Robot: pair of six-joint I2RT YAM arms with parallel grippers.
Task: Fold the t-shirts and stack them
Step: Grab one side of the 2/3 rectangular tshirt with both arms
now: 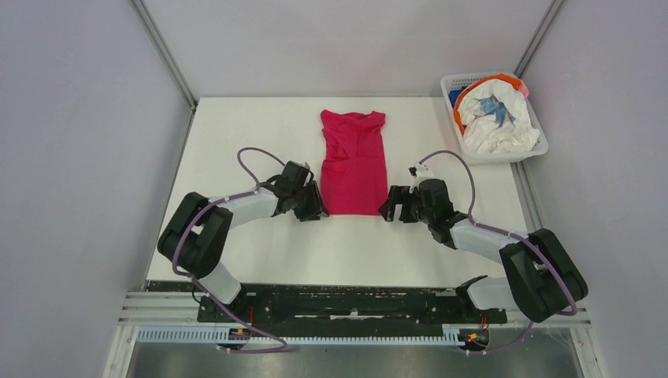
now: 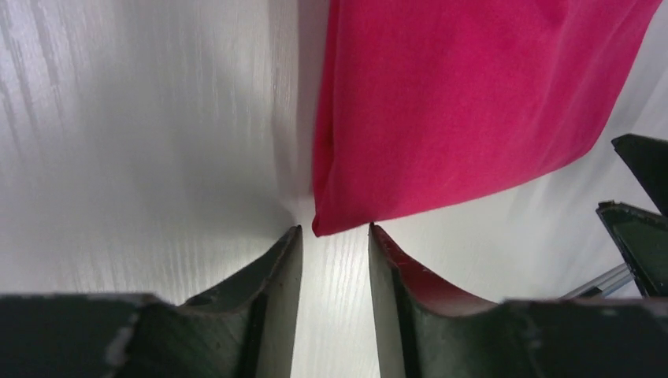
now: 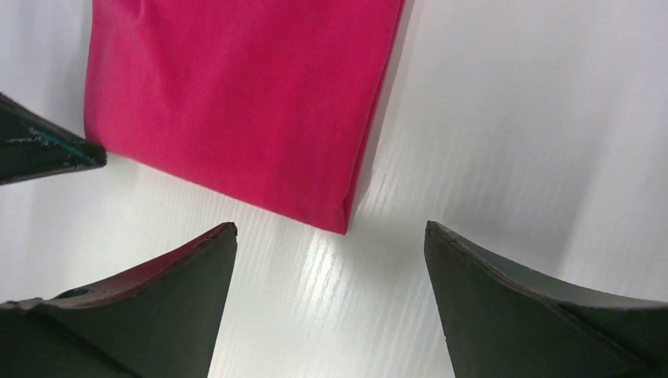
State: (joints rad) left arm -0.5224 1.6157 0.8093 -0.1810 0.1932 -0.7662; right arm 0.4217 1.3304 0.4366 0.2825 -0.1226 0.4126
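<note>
The magenta-red t-shirt [image 1: 354, 165] lies flat on the white table [image 1: 260, 134], folded into a long narrow strip with its bunched neck end far from the arm bases and its straight hem nearest them. The left gripper [image 2: 335, 230] sits low at the hem's left corner. Its jaws are parted by a narrow gap with nothing between them, and the cloth corner lies just ahead of the fingertips. The right gripper [image 3: 331, 228] sits at the hem's right corner with its jaws spread wide and released. That corner lies just beyond the tips, roughly centred in the gap, and bare table shows between the fingers. Neither claw grasps the cloth.

To the right of the shirt and beyond it, at the table's far right corner, stands a white plastic basket [image 1: 453, 83]. Heaped in it are a white t-shirt with blue print [image 1: 496, 118] on top, an orange t-shirt [image 1: 504, 79] showing along the far rim, and a sliver of blue t-shirt [image 1: 454, 97] at the side nearest the magenta-red shirt.
</note>
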